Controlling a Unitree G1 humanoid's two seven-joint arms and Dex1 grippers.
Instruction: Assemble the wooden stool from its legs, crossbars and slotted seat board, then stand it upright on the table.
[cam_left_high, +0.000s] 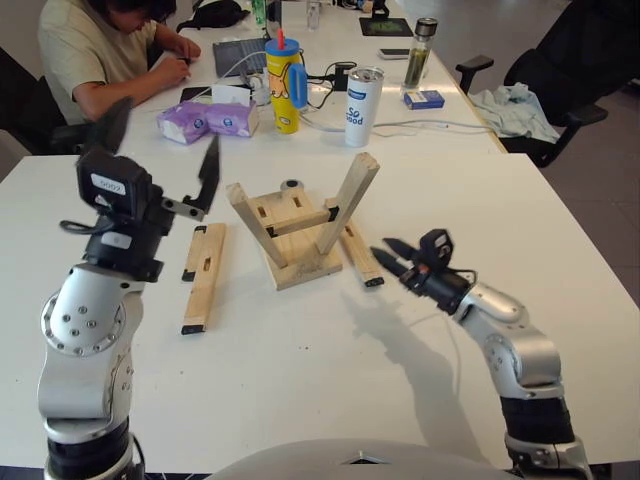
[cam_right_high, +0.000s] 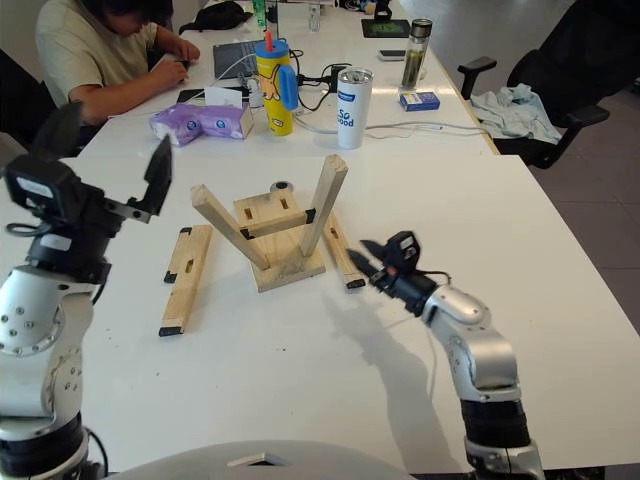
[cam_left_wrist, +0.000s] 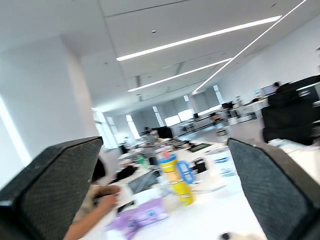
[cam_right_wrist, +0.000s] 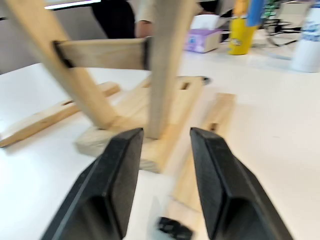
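The slotted seat board (cam_left_high: 300, 262) lies flat mid-table. Two legs (cam_left_high: 352, 200) rise from it at a slant, joined by a crossbar (cam_left_high: 300, 222). One loose leg (cam_left_high: 203, 275) lies on the table to its left. Another loose leg (cam_left_high: 358, 252) lies against its right side. My right gripper (cam_left_high: 392, 255) hovers low and open just right of that loose leg's near end. In the right wrist view its fingers (cam_right_wrist: 117, 185) frame the seat board (cam_right_wrist: 165, 150) and the upright legs. My left gripper (cam_left_high: 160, 150) is raised above the table's left side, open and empty, with wide-spread fingers (cam_left_wrist: 272, 185).
Behind, on the adjoining table, stand a yellow bottle (cam_left_high: 285, 85), a white tumbler (cam_left_high: 363, 105) and purple tissue packs (cam_left_high: 205, 120), with a seated person at the far left. An office chair (cam_left_high: 560, 100) is at the back right. Bare white tabletop (cam_left_high: 300, 370) spreads in front.
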